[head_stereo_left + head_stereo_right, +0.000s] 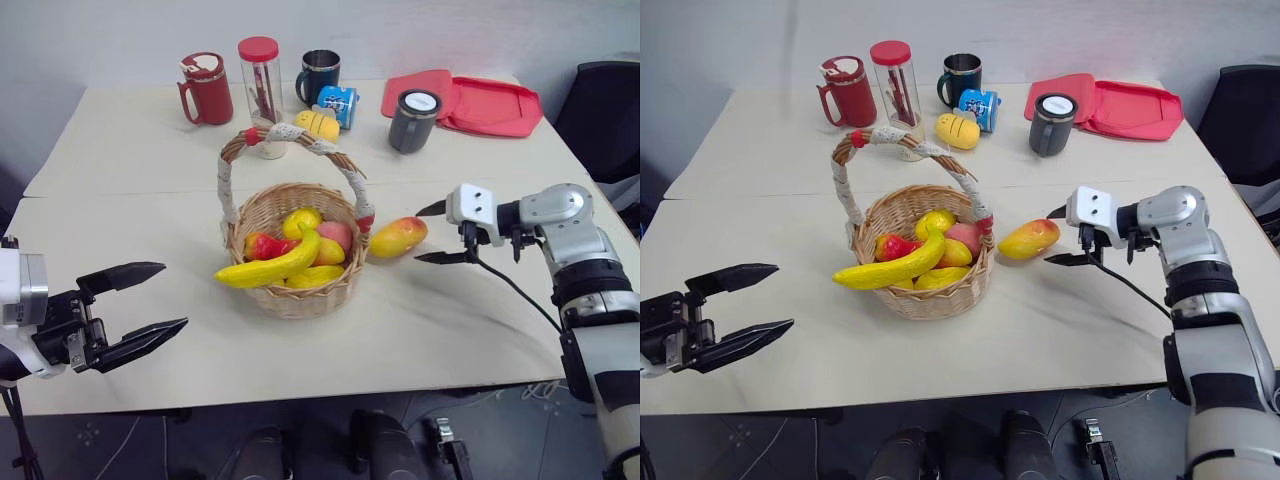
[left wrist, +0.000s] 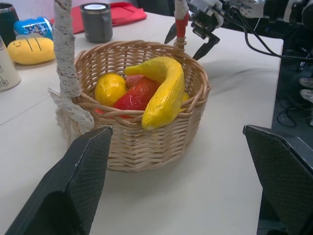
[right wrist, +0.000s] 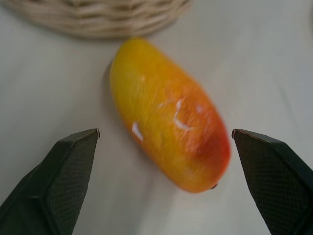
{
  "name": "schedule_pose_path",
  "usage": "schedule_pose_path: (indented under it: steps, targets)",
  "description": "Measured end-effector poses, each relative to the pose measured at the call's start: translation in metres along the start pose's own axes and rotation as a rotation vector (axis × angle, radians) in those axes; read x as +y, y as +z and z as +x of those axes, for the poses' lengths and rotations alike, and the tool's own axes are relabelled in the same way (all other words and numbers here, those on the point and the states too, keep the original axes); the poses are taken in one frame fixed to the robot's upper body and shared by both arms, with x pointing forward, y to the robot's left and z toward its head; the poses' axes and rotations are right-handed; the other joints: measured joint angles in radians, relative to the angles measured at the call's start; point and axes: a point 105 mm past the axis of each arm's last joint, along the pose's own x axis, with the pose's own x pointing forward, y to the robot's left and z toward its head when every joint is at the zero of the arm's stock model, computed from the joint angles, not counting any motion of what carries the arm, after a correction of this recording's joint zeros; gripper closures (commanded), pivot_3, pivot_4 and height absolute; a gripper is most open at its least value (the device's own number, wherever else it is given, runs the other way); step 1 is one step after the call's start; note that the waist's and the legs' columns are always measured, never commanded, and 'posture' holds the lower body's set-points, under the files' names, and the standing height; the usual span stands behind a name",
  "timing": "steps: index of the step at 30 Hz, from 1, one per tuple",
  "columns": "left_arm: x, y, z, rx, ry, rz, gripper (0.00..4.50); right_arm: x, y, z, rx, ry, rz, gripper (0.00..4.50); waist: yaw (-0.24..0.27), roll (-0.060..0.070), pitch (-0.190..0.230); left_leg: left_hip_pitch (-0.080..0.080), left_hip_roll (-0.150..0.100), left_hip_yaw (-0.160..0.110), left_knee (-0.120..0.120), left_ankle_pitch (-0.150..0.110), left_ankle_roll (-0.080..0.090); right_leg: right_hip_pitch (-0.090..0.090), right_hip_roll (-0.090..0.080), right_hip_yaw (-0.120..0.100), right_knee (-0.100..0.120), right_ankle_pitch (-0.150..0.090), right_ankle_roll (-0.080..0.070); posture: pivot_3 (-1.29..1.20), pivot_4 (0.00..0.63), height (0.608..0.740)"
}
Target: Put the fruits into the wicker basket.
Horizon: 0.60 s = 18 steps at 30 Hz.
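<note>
Beside the wicker basket (image 1: 300, 290) on the bench (image 1: 450, 330): last mango (image 1: 398, 237), with banana (image 1: 270, 268) already inside. Right gripper (image 1: 438, 233) near, jaws spread wide, holding nothing. Left gripper (image 1: 140, 305) spread too. Might roll away if bumped by one jaw first.

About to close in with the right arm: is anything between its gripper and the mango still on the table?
Nothing visible. The right gripper is open, and the mango lies on bare table just ahead of its fingertips, beside the wicker basket. The wrist view shows only tabletop between them.
</note>
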Motion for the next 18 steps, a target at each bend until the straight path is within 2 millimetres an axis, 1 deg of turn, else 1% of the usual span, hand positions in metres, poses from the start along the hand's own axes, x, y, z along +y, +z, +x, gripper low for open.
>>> schedule_pose_path:
  steps: [3,6,8,12,15,16,18]
  targets:
    - [0.001,0.004,0.003,-0.014,-0.002,0.014,0.01,-0.008,0.008,0.010,0.025,-0.003,-0.040,0.00,-0.013,0.000,0.000,0.000,0.000,-0.001,0.000,0.000,0.000,0.001,0.000,-0.001,0.000,0.000,0.000,0.00,0.150,0.740]
    - [0.003,0.012,0.006,-0.049,0.006,0.033,0.01,-0.004,0.013,0.024,0.006,0.020,-0.055,0.00,-0.019,0.000,0.000,0.000,0.001,-0.002,0.000,0.000,0.000,0.001,0.000,0.000,0.000,0.000,0.000,0.00,0.150,0.740]
    - [0.002,0.012,0.007,-0.049,0.006,0.028,0.01,0.000,0.013,0.033,0.002,0.041,-0.060,0.00,-0.020,0.001,0.000,-0.001,0.001,-0.002,0.000,0.000,0.000,0.001,0.000,0.000,0.000,0.000,0.000,0.00,0.150,0.740]
    - [-0.001,0.010,0.010,-0.041,-0.004,0.020,0.01,0.003,0.016,0.041,-0.014,0.046,-0.070,0.00,-0.022,0.001,0.000,-0.001,0.001,-0.002,0.000,0.000,0.000,0.001,0.000,0.000,0.000,0.000,0.000,0.00,0.150,0.740]
    - [-0.001,0.010,0.010,-0.041,-0.003,0.020,0.00,0.003,0.021,0.048,-0.044,0.037,-0.066,0.59,-0.022,0.001,0.000,-0.001,0.001,-0.003,0.000,0.000,-0.001,0.001,0.001,0.000,0.001,0.000,0.000,0.00,0.150,0.740]
    - [-0.001,0.010,0.011,-0.041,-0.005,0.020,0.00,0.004,0.022,0.049,-0.051,0.038,-0.059,0.90,-0.022,0.001,0.000,-0.001,0.001,-0.003,0.000,0.000,-0.001,0.001,0.001,0.001,0.001,0.000,0.000,0.00,0.150,0.740]
    - [-0.002,0.009,0.012,-0.040,-0.009,0.013,0.00,0.004,0.022,0.049,-0.055,0.042,-0.055,1.38,-0.021,0.001,0.001,-0.001,0.000,-0.003,0.000,0.000,-0.001,0.001,0.000,0.001,0.000,0.000,0.000,0.00,0.150,0.740]
